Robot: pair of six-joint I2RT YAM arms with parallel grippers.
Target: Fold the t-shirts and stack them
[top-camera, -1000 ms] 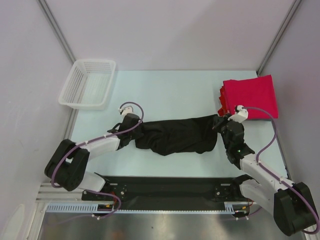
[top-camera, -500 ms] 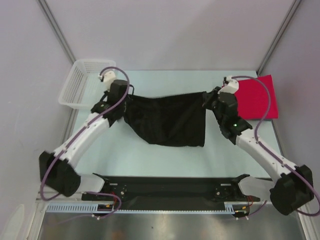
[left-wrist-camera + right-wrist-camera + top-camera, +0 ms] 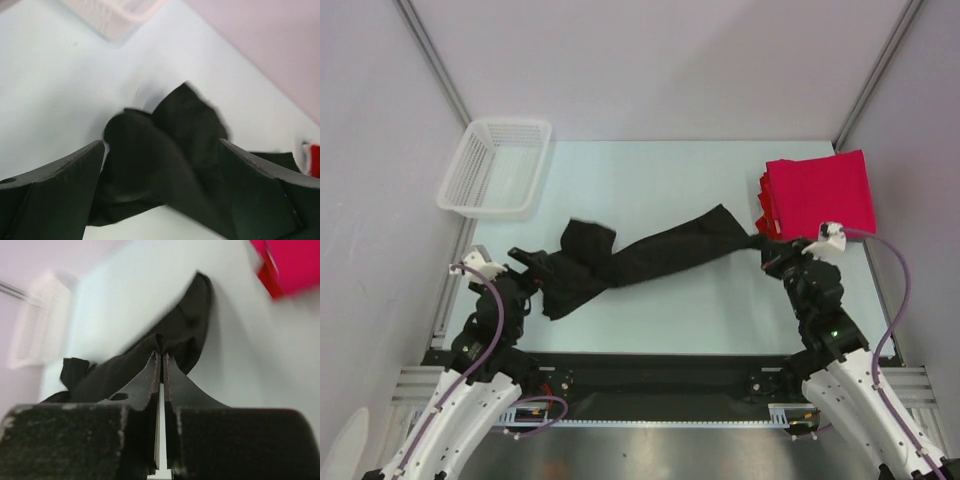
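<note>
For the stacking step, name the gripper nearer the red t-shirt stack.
Right. The right gripper is just off the near-left corner of the red t-shirt stack; the left gripper is far to its left.

From the right wrist, the red t-shirts (image 3: 295, 265) are blurred and cropped at the top edge; the basket (image 3: 37, 325) is a white smear.
</note>
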